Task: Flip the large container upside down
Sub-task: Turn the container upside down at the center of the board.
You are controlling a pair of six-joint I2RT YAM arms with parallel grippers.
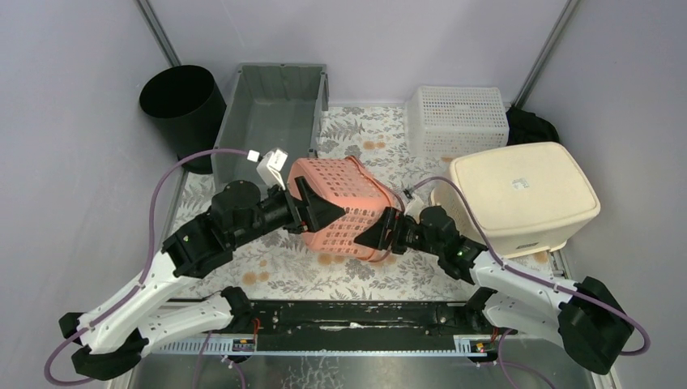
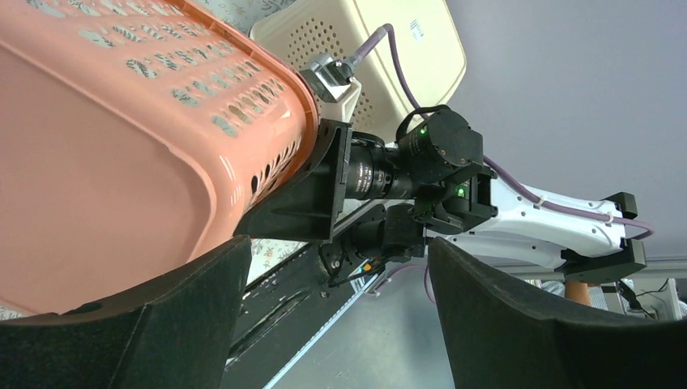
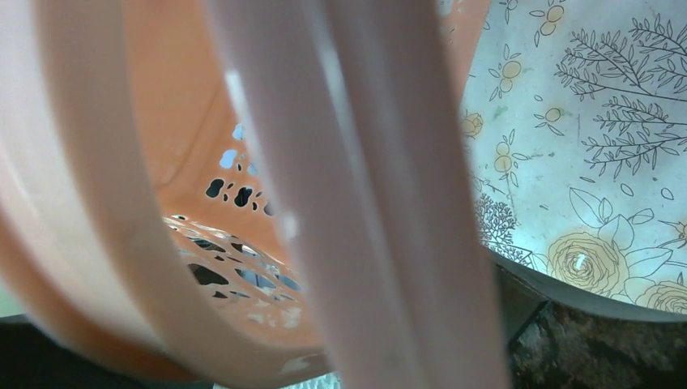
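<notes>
- The left gripper [image 1: 324, 212] is standing wide apart, one finger [image 2: 162, 316] touching the tilted pink basket [image 1: 344, 203].
- The right gripper [image 1: 374, 233] is sitting at the basket's rim; whether it is grasping or released, I cannot tell.
- The basket is leaning mid-table [image 1: 348, 279], between both grippers.

Table [image 1: 356, 279] bears grey bin [image 1: 271, 121], white basket [image 1: 455, 117], cream tub [image 1: 522, 194].

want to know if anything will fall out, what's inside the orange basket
The right wrist view looks into the orange basket: only its bare holed wall shows, no contents. Its blurred handle hides much of the inside, so the rest cannot be seen.
</notes>
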